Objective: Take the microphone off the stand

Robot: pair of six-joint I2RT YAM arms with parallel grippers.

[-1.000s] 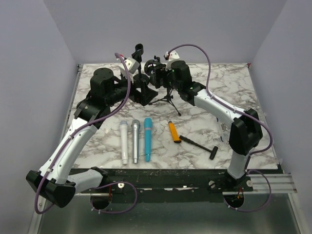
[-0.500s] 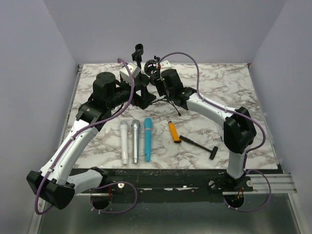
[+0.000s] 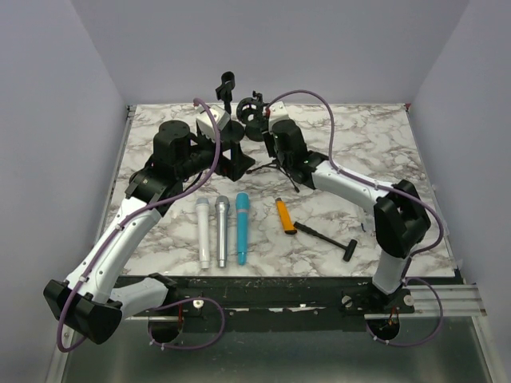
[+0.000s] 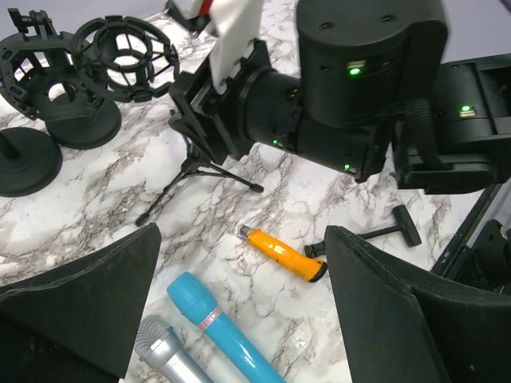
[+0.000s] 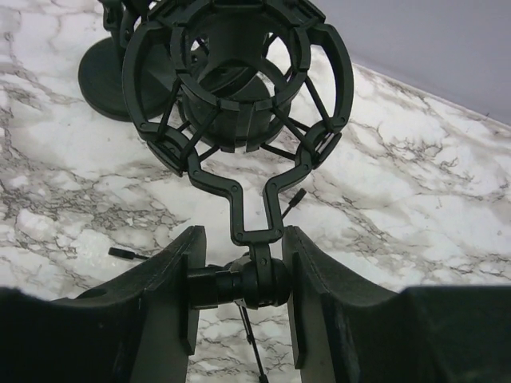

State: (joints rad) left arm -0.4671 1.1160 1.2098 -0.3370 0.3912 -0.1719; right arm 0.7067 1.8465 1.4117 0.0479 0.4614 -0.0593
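Observation:
A black tripod stand [image 3: 278,163] at the back middle of the table carries a round black shock mount [image 5: 239,88]. The mount is empty. My right gripper [image 5: 242,239] is just below the mount, jaws shut on the stand's swivel joint [image 5: 247,283], which both pads touch. In the top view the right gripper [image 3: 267,134] sits close against the mount [image 3: 254,108]. My left gripper [image 4: 242,239] hangs open above the table, left of the stand, with nothing between its fingers.
White [image 3: 203,231], silver [image 3: 222,230] and blue [image 3: 241,227] microphones lie side by side at the front. An orange tool [image 3: 284,215] and a black T-handle tool [image 3: 327,238] lie to their right. More black stands with round bases [image 4: 76,120] stand at the back left.
My right gripper has moved down to the stand's joint under the mount and closed onto it. My left arm has shifted slightly right and its jaws have stayed open.

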